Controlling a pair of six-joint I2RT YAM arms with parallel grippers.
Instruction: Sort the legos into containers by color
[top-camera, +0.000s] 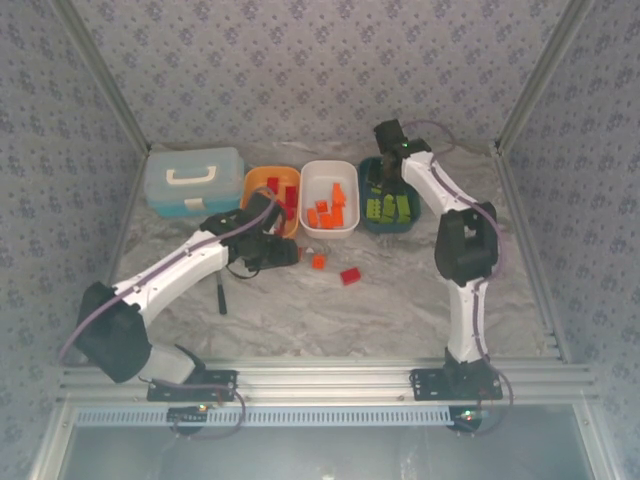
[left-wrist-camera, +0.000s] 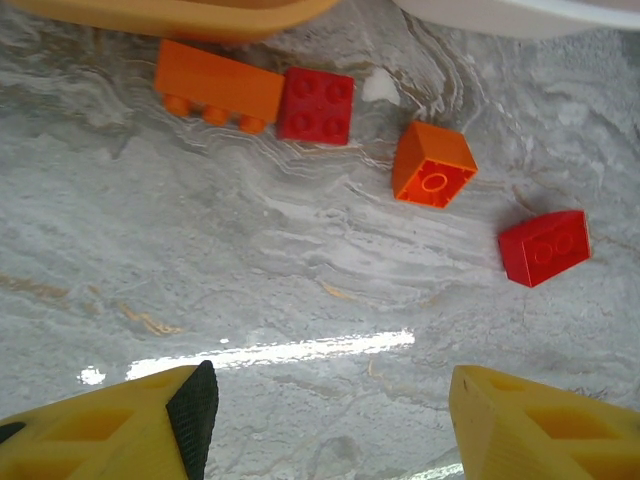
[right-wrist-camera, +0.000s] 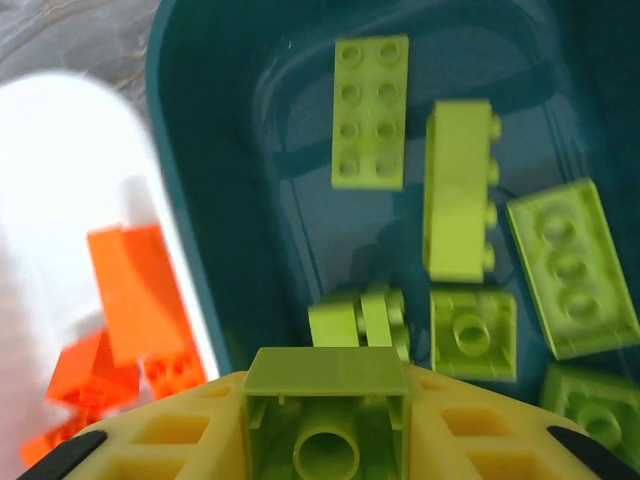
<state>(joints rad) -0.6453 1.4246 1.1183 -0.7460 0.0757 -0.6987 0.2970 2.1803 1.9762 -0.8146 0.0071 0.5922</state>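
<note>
The left gripper (left-wrist-camera: 330, 415) is about half open and empty. Four loose legos (left-wrist-camera: 430, 150) lie beyond its fingertips (left-wrist-camera: 190, 405): a long orange brick (left-wrist-camera: 218, 85) farthest, ahead of the left-hand finger, its long axis running finger to finger; a red brick (left-wrist-camera: 316, 105) against its end; an orange cube (left-wrist-camera: 433, 172) nearer; a second red brick (left-wrist-camera: 544, 247) nearest, ahead of the right-hand finger. The right gripper (right-wrist-camera: 325, 455) is pinched on a lime brick (right-wrist-camera: 322, 372) over the teal tray (right-wrist-camera: 175, 120), leaving the loose ones to the nearer left arm
</note>
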